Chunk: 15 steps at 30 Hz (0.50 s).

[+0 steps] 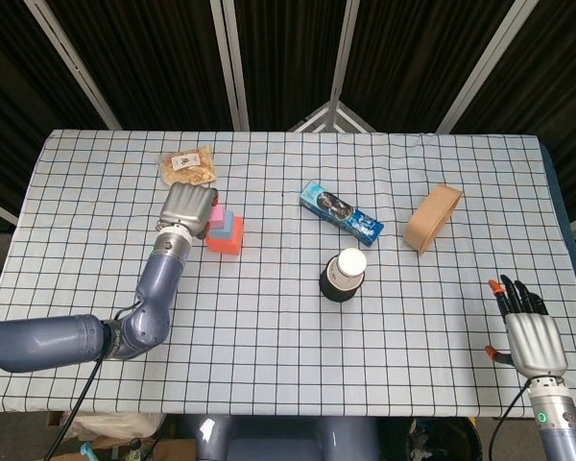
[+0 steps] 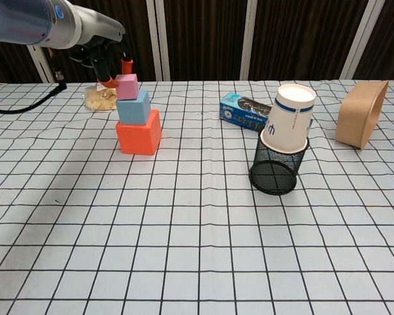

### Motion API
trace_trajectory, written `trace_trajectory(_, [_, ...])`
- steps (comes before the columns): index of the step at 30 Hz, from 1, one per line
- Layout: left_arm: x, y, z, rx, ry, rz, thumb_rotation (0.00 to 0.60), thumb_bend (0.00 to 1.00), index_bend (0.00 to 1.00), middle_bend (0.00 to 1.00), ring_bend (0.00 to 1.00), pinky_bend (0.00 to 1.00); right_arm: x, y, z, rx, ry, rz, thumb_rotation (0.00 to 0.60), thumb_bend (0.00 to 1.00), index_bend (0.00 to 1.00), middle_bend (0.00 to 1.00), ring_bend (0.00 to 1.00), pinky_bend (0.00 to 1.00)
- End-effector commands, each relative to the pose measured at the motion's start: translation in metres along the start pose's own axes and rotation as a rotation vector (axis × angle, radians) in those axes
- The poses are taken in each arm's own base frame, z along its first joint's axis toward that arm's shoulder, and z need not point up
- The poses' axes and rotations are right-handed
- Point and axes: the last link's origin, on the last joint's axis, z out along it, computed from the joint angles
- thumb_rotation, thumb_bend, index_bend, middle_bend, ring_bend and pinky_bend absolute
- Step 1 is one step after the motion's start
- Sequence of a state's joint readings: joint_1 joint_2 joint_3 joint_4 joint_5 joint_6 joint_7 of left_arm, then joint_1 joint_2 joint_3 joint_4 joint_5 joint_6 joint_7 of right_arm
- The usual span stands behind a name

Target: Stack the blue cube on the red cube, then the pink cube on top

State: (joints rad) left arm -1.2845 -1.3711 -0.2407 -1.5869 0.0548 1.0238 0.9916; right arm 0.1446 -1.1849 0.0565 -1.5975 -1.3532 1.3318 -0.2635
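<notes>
The three cubes stand stacked at the table's left: red cube [image 2: 138, 133] at the bottom, blue cube [image 2: 133, 108] on it, pink cube [image 2: 127, 86] on top. In the head view they appear as pink cube [image 1: 214, 218], blue cube [image 1: 228, 227] and red cube [image 1: 223, 243]. My left hand [image 2: 105, 59] hovers just behind and left of the pink cube, and its orange fingertips [image 2: 104, 82] are right at the cube. From above, the left hand [image 1: 187, 206] covers part of the stack. My right hand [image 1: 530, 331] rests open and empty at the near right edge.
A snack bag [image 1: 186, 166] lies behind the stack. A blue packet [image 1: 341, 212] lies mid-table. A paper cup [image 2: 289, 118] sits in a black mesh holder [image 2: 274, 172]. A tan container [image 2: 360, 122] lies on its side at the right.
</notes>
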Motion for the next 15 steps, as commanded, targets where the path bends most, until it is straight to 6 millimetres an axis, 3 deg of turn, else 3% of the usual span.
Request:
trace_trajectory(1, [0.001,0.002,-0.001,-0.006,0.003,0.006,0.6,0.44,0.29,0.94,0.81,0.84,0.0,0.0,0.0,0.0,0.0,0.001,0.6,0.11,0.0,0.0,0.0,0.15])
trace_trajectory(15, [0.011,0.003,-0.012,-0.017,0.028,0.014,0.6,0.44,0.26,0.94,0.8,0.84,0.001,-0.001,0.0,0.003,-0.001,0.001,0.6,0.11,0.0,0.0,0.0,0.14])
